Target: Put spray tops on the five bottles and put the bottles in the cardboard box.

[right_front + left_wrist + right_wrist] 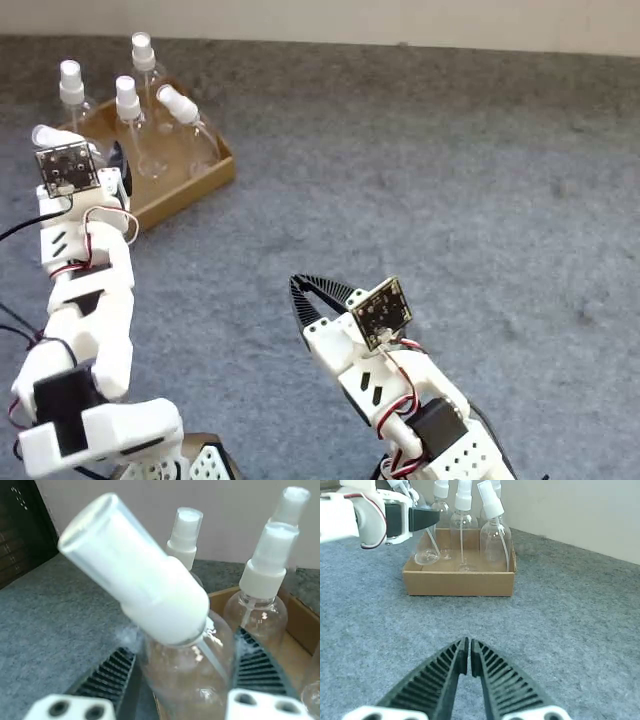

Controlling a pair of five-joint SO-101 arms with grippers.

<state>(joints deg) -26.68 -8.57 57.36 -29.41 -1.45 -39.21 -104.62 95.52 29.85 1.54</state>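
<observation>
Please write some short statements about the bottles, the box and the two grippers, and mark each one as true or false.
1. The left gripper holds a bottle with a spray top on it. True.
2. The right gripper is open around a bottle. False: it is shut and empty, over the table, apart from the cardboard box.
3. In the box, four other bottles all carry spray tops. True.
4. The cardboard box lies on its side. False: it sits flat with its open side up.
</observation>
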